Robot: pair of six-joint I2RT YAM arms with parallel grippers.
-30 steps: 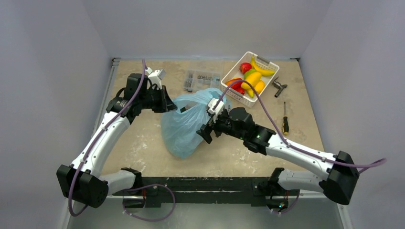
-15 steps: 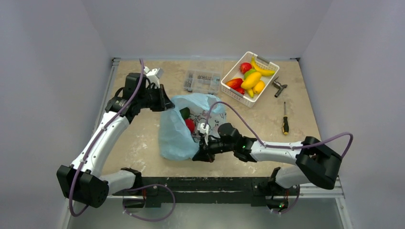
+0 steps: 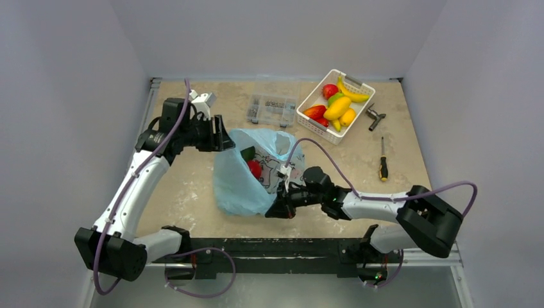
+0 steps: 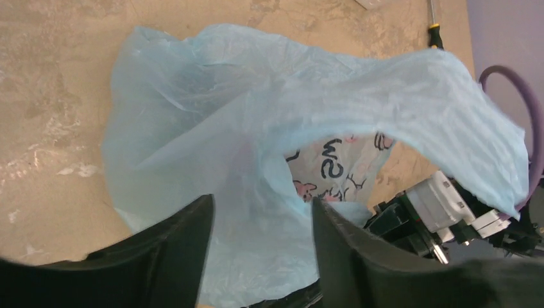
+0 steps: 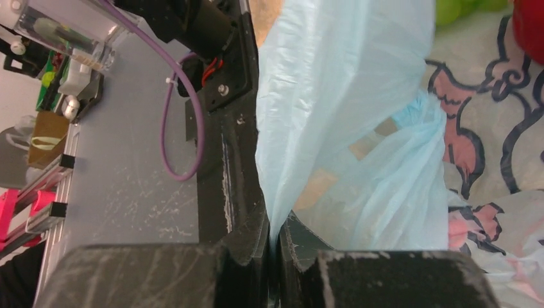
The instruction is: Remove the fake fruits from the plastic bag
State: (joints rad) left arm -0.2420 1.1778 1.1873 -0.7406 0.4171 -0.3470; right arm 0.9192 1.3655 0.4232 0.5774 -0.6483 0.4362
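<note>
While set low at the near end of the plastic bag, had the jaws of the right gripper clenched flat on a fold of its film, no gap between them. Found the left gripper at the far rim of the mouth, jaws apart, film lying loose between them, nothing pinched as far as could be seen. Saw the fake fruits inside, near the open mouth: the red fruit and, just beyond it, the green grapes, both on the printed inner wall.

Judged the risks thus. If raised from the near end alone, might have dragged the whole bag across the table instead of tipping it, for want of any hold at the rim. Could equally have let the mouth sag shut over the fruit. If tipped too sharply, might have sent the round red fruit rolling away toward the table's edge. Thin film, besides: could have torn or slipped out of the pinch under a hard pull.
</note>
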